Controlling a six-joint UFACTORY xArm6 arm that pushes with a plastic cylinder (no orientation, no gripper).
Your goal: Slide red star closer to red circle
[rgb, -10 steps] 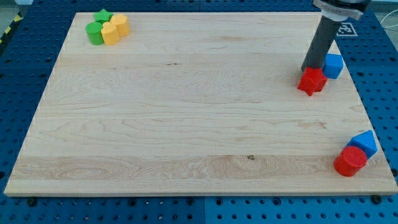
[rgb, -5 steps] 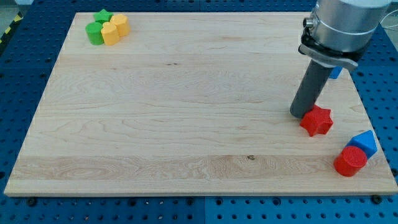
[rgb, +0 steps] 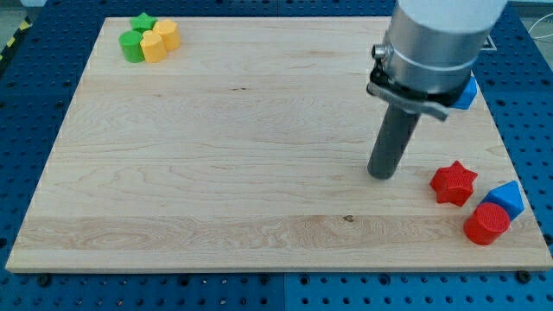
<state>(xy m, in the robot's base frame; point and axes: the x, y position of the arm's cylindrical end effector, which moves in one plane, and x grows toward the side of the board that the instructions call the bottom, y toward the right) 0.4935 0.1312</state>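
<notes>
The red star lies on the wooden board at the view's lower right. The red circle sits just below and to the right of it, a small gap between them. My tip rests on the board to the left of the red star, clearly apart from it. The dark rod rises from the tip to the grey arm body at the view's top right.
A blue triangle-like block touches the red circle's upper right. A blue block is partly hidden behind the arm at the right edge. Green and yellow blocks cluster at the top left corner.
The red star has slid down the right side of the board toward the red circle. My tip then moved left, away from the star.
</notes>
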